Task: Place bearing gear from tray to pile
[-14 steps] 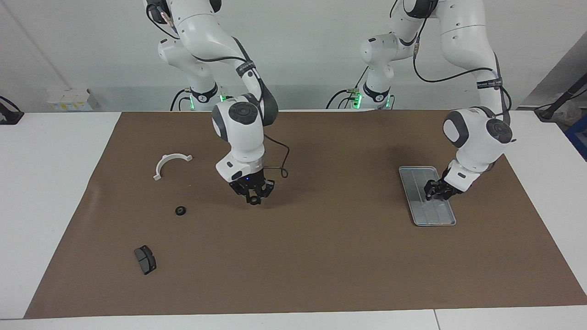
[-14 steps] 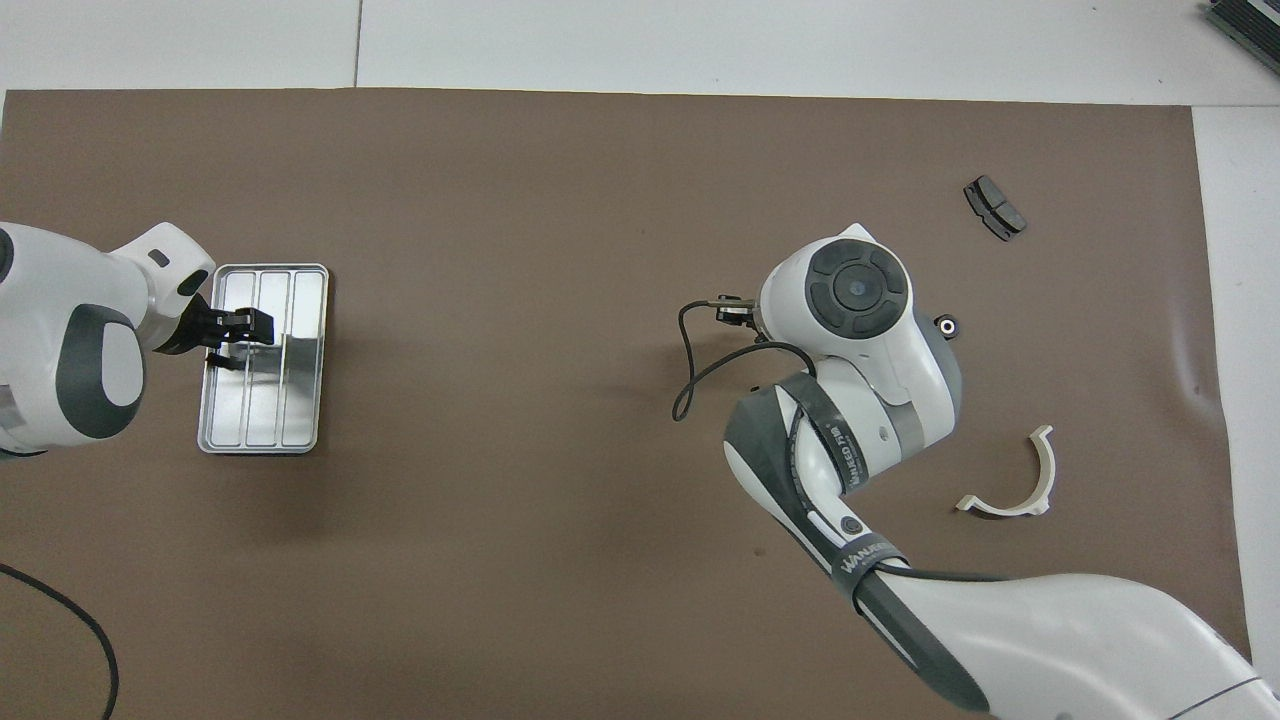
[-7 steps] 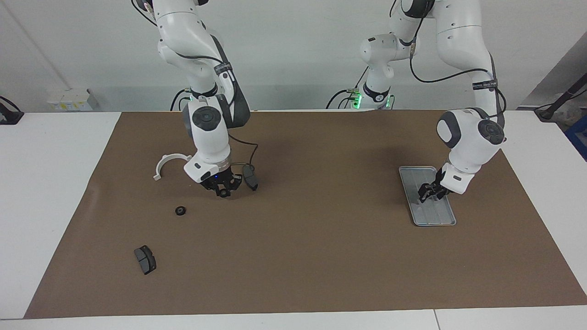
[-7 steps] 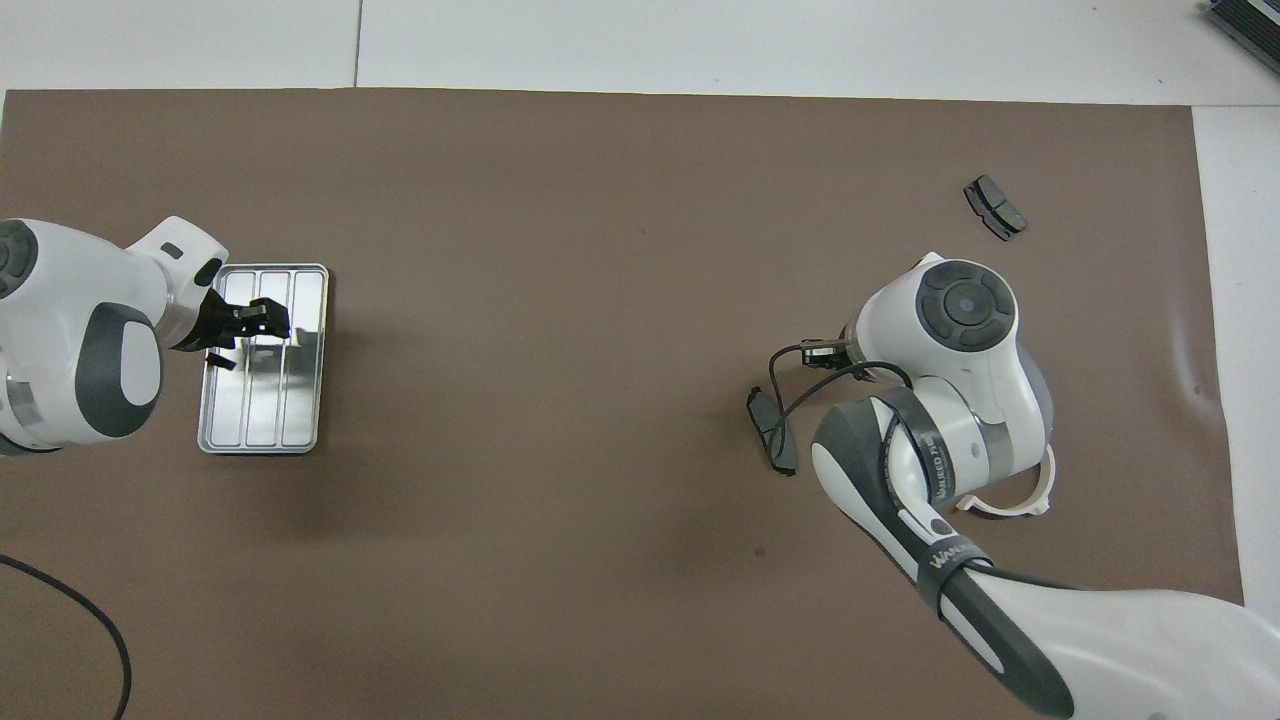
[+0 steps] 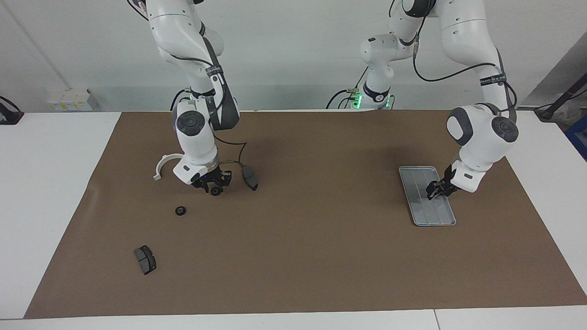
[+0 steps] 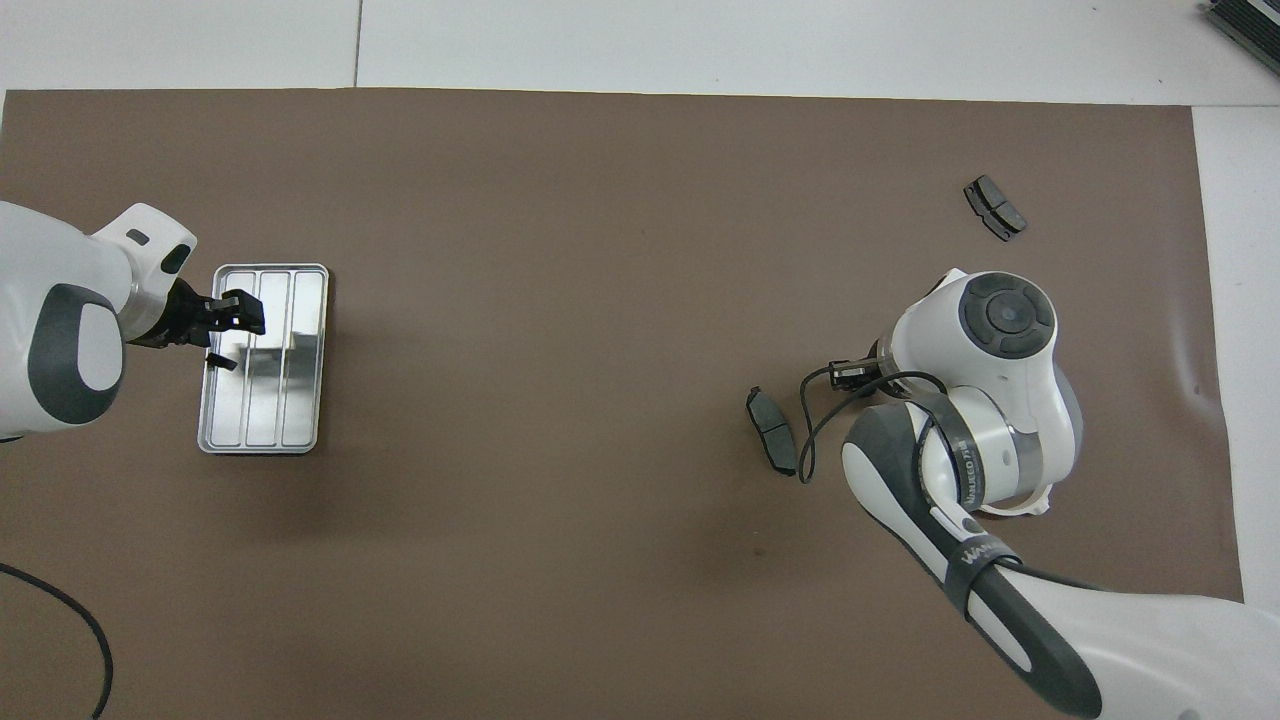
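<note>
Right gripper (image 5: 214, 188) low over brown mat beside white half-ring bracket (image 5: 161, 164) — small black round bearing gear (image 5: 214, 190) at its fingertips, grip unclear; left gripper (image 5: 436, 189) over flat silver ridged metal tray (image 5: 426, 215) — fingers apart.

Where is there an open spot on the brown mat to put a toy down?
The widest bare stretch of the brown mat lies mid-table, between the tray and the nearer brake pad. It is crowded at the right arm's end: white bracket, bearing gear, farther brake pad.
</note>
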Controlling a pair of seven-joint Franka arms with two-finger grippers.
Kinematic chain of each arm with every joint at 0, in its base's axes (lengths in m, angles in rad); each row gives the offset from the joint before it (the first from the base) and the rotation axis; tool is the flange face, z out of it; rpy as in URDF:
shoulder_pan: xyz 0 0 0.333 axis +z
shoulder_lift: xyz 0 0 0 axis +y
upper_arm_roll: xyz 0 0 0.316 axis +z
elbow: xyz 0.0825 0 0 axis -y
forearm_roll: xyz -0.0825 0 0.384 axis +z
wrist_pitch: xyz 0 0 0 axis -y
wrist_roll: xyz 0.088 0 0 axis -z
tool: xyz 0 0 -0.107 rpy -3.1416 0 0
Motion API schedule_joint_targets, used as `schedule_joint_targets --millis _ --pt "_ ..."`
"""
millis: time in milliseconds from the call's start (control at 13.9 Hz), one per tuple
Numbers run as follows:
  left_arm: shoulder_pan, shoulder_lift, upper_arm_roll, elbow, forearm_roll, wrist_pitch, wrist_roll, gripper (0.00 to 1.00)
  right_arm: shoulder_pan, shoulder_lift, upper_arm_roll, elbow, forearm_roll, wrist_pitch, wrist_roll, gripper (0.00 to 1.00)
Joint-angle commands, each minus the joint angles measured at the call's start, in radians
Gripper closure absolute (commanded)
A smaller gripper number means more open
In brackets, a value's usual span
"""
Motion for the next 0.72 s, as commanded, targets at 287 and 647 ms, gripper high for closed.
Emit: schedule_joint_targets --millis 287,647 --pt "0.039 -0.023 -0.002 -0.039 0.015 -0.008 -0.040 0.29 -0.065 -0.071 0.004 0.151 0.024 -0.139 0.036 0.00" --pt "0.035 -0.015 -0.003 -0.051 0.015 0.001 -0.056 0.29 -0.160 -0.117 0.004 0.351 0.023 -0.355 0.034 0.00"
